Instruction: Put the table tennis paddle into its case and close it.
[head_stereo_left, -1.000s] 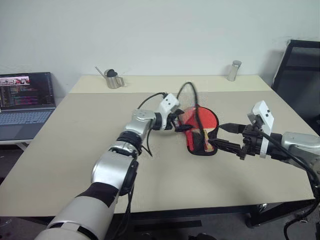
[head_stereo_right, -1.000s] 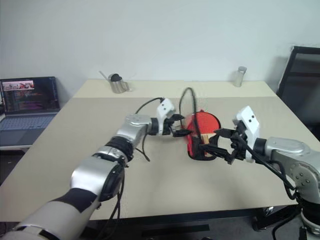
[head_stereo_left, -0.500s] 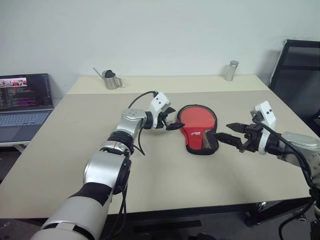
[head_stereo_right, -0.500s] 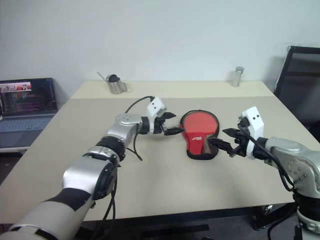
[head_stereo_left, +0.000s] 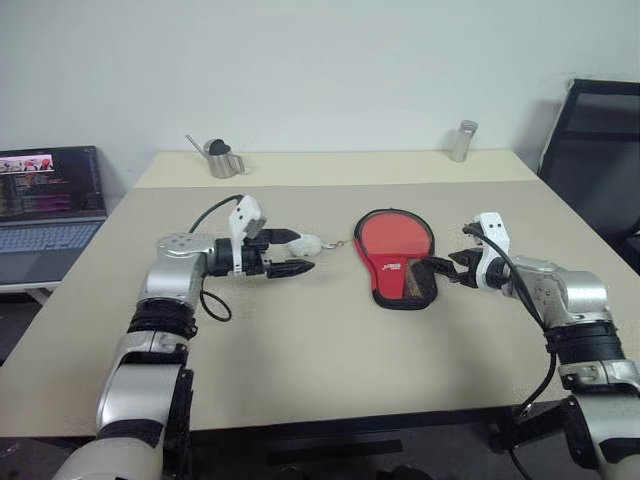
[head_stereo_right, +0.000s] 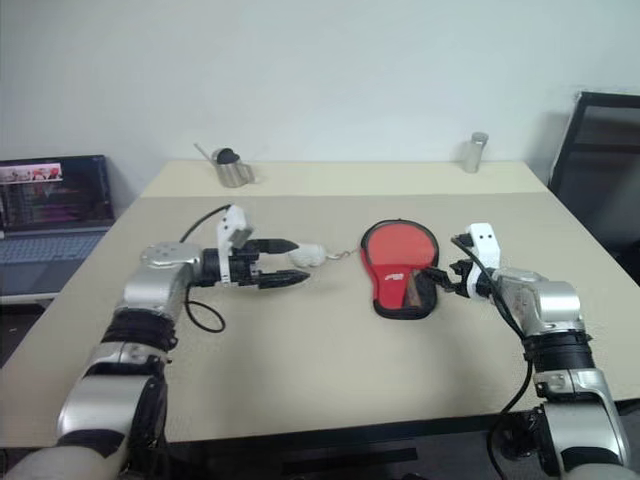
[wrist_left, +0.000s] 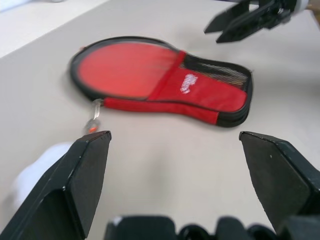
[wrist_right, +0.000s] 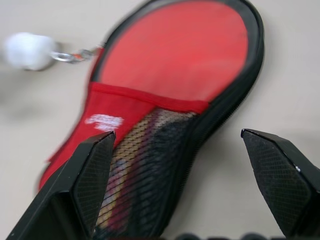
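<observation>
Tools (head_stereo_left: 294, 253) wide; paddle (wrist_right: 145, 165) (handle, probably) mesh-veiled.

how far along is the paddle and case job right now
Done: the paddle lies inside the case, handle visible through the mesh. In hand: nothing; the left tool and right tool are open, off the case. Left: whether the zip is fully closed can't be told.

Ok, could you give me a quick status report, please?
Both grippers open, empty: left gripper by the pompom, right gripper beside the case. Paddle inside case. Nothing in the way.
</observation>
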